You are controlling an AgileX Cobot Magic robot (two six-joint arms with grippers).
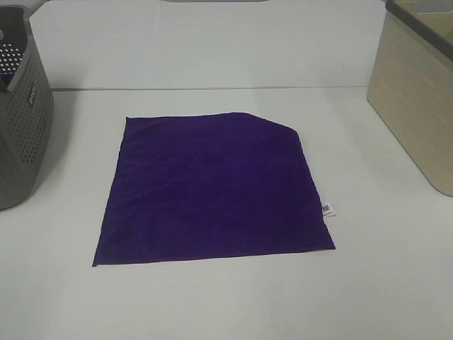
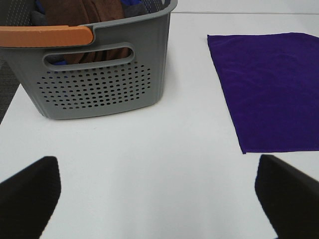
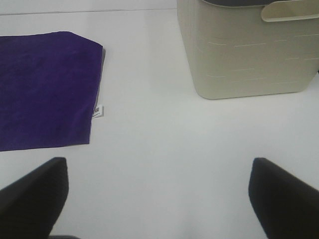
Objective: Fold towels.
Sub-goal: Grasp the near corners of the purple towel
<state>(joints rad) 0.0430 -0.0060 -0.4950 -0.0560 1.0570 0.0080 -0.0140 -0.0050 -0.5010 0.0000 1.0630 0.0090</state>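
Observation:
A deep purple towel [image 1: 212, 191] lies spread flat in the middle of the white table, its far right corner turned under and a small white tag [image 1: 328, 210] on its right edge. The towel [image 2: 271, 84] also shows in the left wrist view, and the towel [image 3: 47, 87] with its tag [image 3: 98, 111] in the right wrist view. My left gripper [image 2: 159, 196] hovers open over bare table between the grey basket and the towel. My right gripper [image 3: 159, 196] is open over bare table beside the towel's tag edge. Neither gripper shows in the exterior high view.
A grey perforated basket [image 1: 21, 120] with an orange handle [image 2: 45, 35] stands at the left, holding brown and blue cloths [image 2: 89, 12]. A beige bin [image 1: 417, 92] stands at the right, seen closer as the beige bin [image 3: 249, 50] in the right wrist view.

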